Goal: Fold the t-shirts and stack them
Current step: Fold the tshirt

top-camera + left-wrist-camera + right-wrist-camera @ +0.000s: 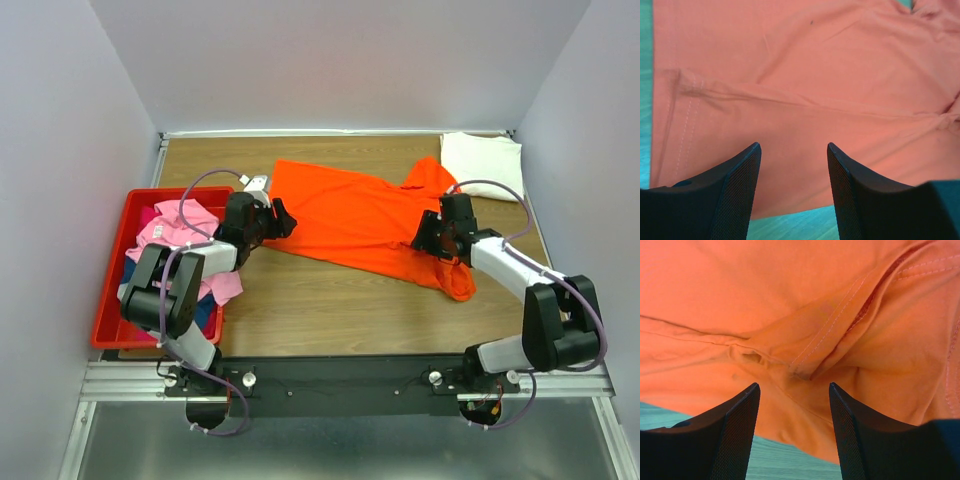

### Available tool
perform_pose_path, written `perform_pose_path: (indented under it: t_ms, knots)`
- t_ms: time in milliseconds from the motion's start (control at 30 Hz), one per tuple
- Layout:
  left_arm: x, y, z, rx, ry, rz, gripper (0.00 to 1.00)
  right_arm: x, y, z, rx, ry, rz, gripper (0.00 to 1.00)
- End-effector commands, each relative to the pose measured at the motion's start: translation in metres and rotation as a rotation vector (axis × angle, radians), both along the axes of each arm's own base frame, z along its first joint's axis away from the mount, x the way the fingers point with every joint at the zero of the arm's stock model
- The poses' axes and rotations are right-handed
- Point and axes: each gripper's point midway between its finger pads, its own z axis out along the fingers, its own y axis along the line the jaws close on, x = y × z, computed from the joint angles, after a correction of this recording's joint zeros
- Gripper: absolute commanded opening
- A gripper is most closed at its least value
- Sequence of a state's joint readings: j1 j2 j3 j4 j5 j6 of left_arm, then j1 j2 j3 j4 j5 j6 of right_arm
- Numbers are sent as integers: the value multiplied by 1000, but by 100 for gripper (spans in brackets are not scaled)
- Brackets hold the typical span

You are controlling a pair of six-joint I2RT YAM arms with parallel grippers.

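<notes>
A bright orange cloth t-shirt [360, 225] lies spread across the wooden counter [330, 315], stretched on a slant between the two hands. It is mostly flat on the side by the left hand [283, 218] and rumpled on the side by the right hand [428, 232], where a sleeve and a bunched lower corner gather just around that hand.

The left hand is parted wide and grips nothing. Its two dark textured fingers [740, 190] hover over the shirt's near edge. Ahead of them one long crease runs across the fabric, and a stitched hem runs up the cloth on the hand's left. A strip of bare counter shows just below the fingertips.

The right hand also stands apart with nothing clamped between its fingers [740, 430]. Straight ahead of them the orange cloth folds over itself along a double-stitched seam, with a small pucker just beside it.

Beyond the right hand, well apart on its outer side, a cream-white t-shirt [483, 165] sits folded at the far corner. On the left hand's outer side a red plastic bin [110, 290] holds a crumpled pink t-shirt [175, 228] and a dark blue t-shirt [208, 310].
</notes>
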State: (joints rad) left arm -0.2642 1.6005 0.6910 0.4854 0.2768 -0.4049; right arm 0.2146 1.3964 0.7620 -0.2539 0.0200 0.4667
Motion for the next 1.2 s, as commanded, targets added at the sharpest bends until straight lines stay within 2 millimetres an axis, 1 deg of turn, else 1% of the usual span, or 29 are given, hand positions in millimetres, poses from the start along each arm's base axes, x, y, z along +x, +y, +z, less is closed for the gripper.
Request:
perform_pose_path:
  t_ms: [0,33,167,200,267,433,567,667,700,767,800,900,933,1000,1033,1100,1167]
  knots:
    - [3,-7,-12,10,10,-47,63,4,-1,-9,1,14,-31,64]
    - [3,-8,-16,11,19,-47,63,5,-3,-12,-6,18,-37,64]
    - [4,-5,-19,19,25,-35,63,12,-7,-16,-33,23,-56,63]
    - [4,-5,-21,22,28,-34,63,13,-8,-18,-39,29,-59,62]
    - [4,-4,-23,28,33,-29,63,16,-8,-18,-39,26,-61,56]
    - [5,-2,-29,42,46,-21,63,20,-7,-6,-33,-13,-65,45]
    - [5,-2,-30,45,48,-23,63,25,-9,2,-40,-39,-64,43]
    - [5,0,-30,47,49,-18,63,28,-7,0,-43,-34,-52,40]
    - [4,0,-31,49,52,-17,63,31,-7,-2,-46,-28,-50,36]
    - [5,0,-30,51,49,-15,63,33,-5,-5,-43,-21,-45,33]
    - [4,1,-31,51,52,-15,63,34,-3,-5,-39,-21,-42,32]
    - [5,1,-30,51,51,-13,63,39,-3,-1,-40,-37,-38,25]
    - [5,1,-31,51,52,-13,63,41,-3,2,-42,-43,-36,18]
    - [5,0,-32,50,54,-18,63,45,-3,4,-51,-52,-26,12]
    - [5,0,-34,50,59,-17,63,48,-2,3,-55,-52,-22,5]
    - [5,-1,-34,48,61,-21,63,53,-3,4,-68,-55,-21,1]
    - [5,-1,-36,49,66,-21,63,58,-3,1,-72,-51,-16,0]
